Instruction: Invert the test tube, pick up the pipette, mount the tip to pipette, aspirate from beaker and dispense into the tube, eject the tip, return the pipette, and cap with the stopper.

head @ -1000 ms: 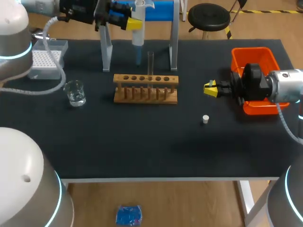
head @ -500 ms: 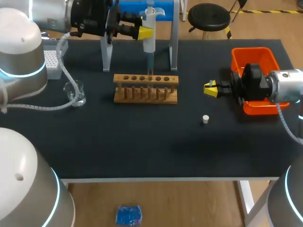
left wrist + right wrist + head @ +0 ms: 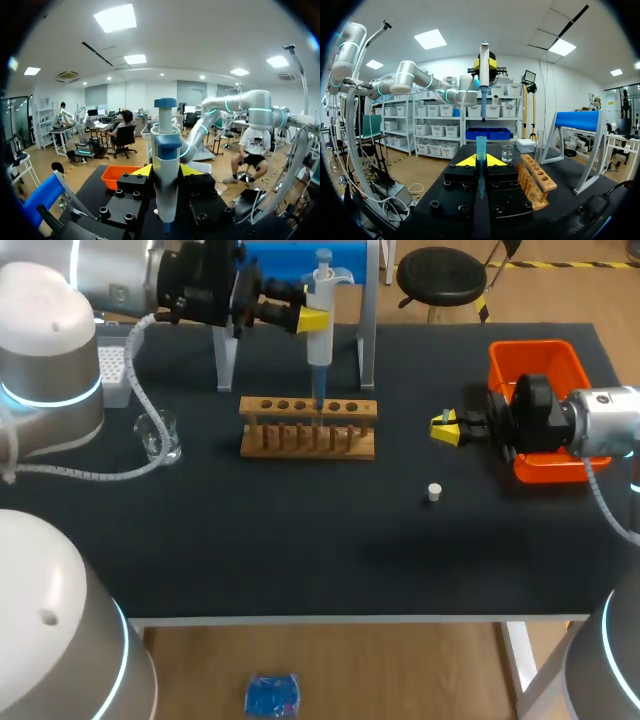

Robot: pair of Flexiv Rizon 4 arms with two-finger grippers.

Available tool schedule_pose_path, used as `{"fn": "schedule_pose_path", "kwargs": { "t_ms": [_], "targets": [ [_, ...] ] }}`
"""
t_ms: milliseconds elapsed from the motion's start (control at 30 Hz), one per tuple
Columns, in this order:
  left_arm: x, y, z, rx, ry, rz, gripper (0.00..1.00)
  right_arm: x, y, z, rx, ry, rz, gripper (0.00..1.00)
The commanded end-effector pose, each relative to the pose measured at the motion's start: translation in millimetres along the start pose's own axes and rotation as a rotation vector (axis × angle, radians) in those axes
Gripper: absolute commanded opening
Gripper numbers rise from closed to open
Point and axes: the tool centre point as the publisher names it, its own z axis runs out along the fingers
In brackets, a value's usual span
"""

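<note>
left claw (image 3: 312, 318) clamped on the pipette (image 3: 320, 330) | it slid right along the back edge, tip now dipping over the rack (image 3: 308, 426) mid-back of the table (image 3: 300, 560) | I reckon dispensing's next | right claw (image 3: 445, 427): can't tell

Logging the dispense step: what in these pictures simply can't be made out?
- Head view: the pipette tip overlaps the clear test tube; whether it is inside is unclear.
- Head view: tip box mostly hidden by left arm.
- Left wrist view: pipette lower end lost in the black rim.
</note>
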Motion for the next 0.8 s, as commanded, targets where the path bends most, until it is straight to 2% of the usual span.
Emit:
{"fn": "schedule_pose_path", "kwargs": {
  "t_ms": [33,800],
  "targets": [
    [-2.2,-1.5,3.7,-0.007,0.005,-0.013,0.00,0.5,0.3,-0.2,0.001,-0.001,-0.001,0.00],
    [-1.1,-4.4,4.6,0.015,0.002,-0.021,0.00,0.5,0.3,-0.2,0.001,-0.001,-0.001,0.00]
  ]
}}
